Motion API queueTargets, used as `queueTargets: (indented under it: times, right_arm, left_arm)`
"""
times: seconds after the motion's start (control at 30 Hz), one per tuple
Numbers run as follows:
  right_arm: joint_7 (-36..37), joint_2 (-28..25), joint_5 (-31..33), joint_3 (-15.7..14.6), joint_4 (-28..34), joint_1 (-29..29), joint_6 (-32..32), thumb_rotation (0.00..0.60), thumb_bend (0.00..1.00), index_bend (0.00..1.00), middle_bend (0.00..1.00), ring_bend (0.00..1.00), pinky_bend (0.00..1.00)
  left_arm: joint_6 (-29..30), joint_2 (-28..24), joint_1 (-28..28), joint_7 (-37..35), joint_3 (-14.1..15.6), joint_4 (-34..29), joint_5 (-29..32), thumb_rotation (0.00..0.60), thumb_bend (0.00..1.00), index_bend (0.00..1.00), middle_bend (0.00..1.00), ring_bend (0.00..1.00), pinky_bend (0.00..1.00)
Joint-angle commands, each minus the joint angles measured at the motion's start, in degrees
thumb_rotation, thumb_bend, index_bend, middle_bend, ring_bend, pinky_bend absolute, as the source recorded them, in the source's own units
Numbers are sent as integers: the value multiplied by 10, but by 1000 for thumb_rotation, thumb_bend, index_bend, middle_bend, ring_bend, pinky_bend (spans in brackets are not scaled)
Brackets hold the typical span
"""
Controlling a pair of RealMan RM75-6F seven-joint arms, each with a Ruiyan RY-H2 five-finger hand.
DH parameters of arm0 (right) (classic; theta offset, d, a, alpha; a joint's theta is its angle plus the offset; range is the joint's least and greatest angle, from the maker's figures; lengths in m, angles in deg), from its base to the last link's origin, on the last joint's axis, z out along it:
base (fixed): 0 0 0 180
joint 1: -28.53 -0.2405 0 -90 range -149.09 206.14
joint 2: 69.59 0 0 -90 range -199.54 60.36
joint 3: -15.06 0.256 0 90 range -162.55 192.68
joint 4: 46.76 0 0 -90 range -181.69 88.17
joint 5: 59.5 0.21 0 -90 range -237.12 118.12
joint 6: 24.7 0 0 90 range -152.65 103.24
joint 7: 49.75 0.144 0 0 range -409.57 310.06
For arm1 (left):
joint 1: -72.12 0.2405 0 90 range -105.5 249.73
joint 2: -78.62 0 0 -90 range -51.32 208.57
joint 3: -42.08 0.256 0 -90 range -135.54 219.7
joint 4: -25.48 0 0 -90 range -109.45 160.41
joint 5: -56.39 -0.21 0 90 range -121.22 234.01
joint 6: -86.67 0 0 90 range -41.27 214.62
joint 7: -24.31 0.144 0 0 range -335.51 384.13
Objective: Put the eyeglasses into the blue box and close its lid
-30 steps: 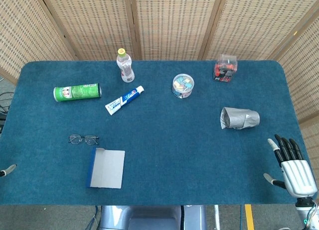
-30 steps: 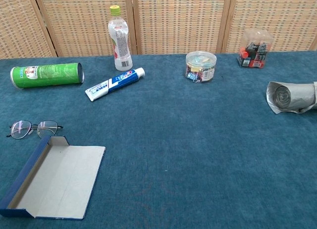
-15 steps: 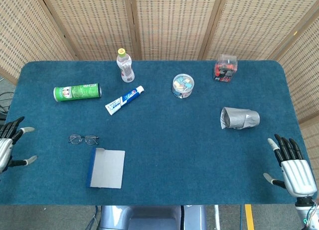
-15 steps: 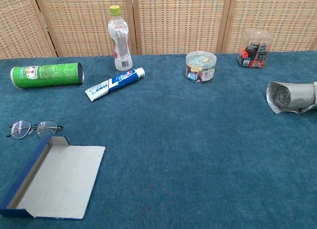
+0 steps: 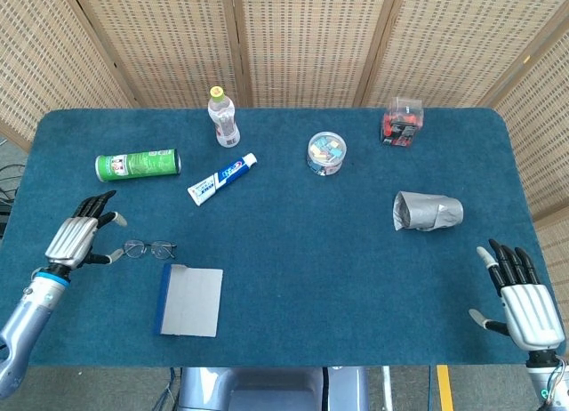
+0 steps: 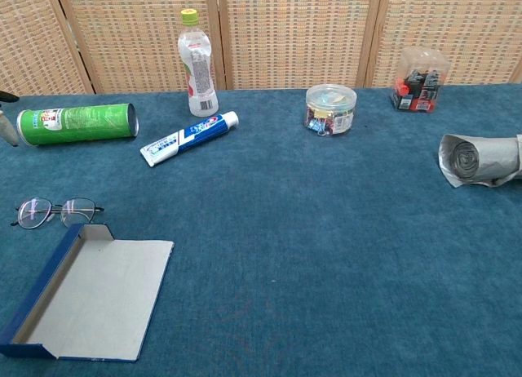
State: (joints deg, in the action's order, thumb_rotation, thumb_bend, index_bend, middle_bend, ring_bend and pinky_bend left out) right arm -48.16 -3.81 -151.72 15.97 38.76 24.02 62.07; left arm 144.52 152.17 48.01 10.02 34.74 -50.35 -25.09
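Observation:
The thin-framed eyeglasses (image 5: 149, 248) (image 6: 50, 210) lie flat on the blue cloth near the left side. Just in front of them the blue box (image 5: 189, 301) (image 6: 90, 299) lies with its lid folded open, grey inside showing. My left hand (image 5: 80, 237) hovers just left of the glasses, fingers spread, holding nothing; only a fingertip (image 6: 6, 126) of it shows at the chest view's left edge. My right hand (image 5: 522, 302) hovers open at the table's front right corner, far from both.
A green can (image 5: 138, 165) lies on its side behind the glasses, with a toothpaste tube (image 5: 222, 179) and an upright bottle (image 5: 223, 117) nearby. A round jar (image 5: 326, 153), a clear box (image 5: 403, 121) and a grey roll (image 5: 427, 211) sit to the right.
My left hand has come in from the table's left edge and moved rightwards towards the glasses. The right hand, glasses and box have stayed put.

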Motion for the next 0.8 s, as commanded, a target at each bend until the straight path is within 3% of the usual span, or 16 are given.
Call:
queueTargets:
  times: [0.03,0.4,0.8]
  right_arm:
    - [1,-1,1,0,1,-1,-2,600,0,0,0,0,0]
    - [5,-4,0,-1,3,-2,-5,600,0,0,0,0,0]
    - [7,-5,0,-2,3,-2,-6,600,0,0,0,0,0]
  left_arm:
    - [-34,25,-20,27,-7,13,32,600,256,389,0,0,0]
    - [-91,76,-42,62,-2,74,84,600,299,393,0,0,0]
    - [-107,99,-57,73,4,93,90,600,334,414,0,0,0]
